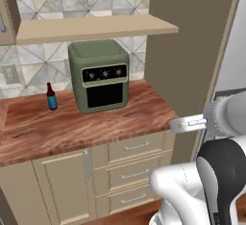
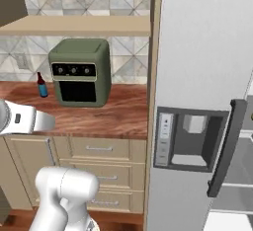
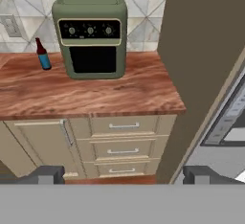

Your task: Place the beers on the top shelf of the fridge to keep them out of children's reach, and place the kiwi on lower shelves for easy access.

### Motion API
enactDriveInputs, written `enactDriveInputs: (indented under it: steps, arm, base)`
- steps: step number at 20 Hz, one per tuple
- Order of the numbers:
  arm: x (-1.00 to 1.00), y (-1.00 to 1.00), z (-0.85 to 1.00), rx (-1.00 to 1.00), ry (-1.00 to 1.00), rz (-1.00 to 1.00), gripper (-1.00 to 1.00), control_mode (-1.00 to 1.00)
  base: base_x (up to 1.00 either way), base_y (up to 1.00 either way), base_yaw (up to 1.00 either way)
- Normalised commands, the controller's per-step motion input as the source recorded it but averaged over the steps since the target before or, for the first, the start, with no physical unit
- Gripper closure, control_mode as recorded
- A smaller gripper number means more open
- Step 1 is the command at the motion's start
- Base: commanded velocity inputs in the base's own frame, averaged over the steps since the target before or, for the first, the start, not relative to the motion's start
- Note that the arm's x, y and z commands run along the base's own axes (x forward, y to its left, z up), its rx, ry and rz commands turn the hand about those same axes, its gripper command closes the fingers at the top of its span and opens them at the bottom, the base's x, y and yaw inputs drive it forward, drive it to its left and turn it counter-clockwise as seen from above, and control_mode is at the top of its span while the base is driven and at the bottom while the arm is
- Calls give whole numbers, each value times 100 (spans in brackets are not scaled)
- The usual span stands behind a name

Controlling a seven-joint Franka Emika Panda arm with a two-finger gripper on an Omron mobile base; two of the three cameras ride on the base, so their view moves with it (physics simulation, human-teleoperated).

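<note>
Risk is your wide-open, empty tool (image 3: pixel 124 175) clipping the green oven (image 3: pixel 90 34) and toppling the maroon bottle (image 3: pixel 43 54) at upper left.

The wood counter (image 1: pixel 72 128) has lots of bare room in the lower middle of the left base view. The green oven (image 1: pixel 99 75) sits at the back, in the middle, and blocks that spot. A small bottle (image 1: pixel 51 96) stands just left of it, with a gap between them. A shelf (image 1: pixel 91 27) hangs low over the oven. At the right, a tall brown wall (image 1: pixel 192 51) closes off the counter beside the fridge (image 2: pixel 207 77).
</note>
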Motion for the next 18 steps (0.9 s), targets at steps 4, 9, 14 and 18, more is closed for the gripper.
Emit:
enactDriveInputs:
  steps: [4,9,14,18]
  arm:
    - [0,0,0,0,0,0,-100,100]
    - [0,0,0,0,0,0,-100,100]
    - [0,0,0,0,0,0,-100,100]
    - [0,0,0,0,0,0,-100,100]
  base:
    - [17,100,0]
    - [38,86,0]
    - [50,41,0]
    - [47,21,0]
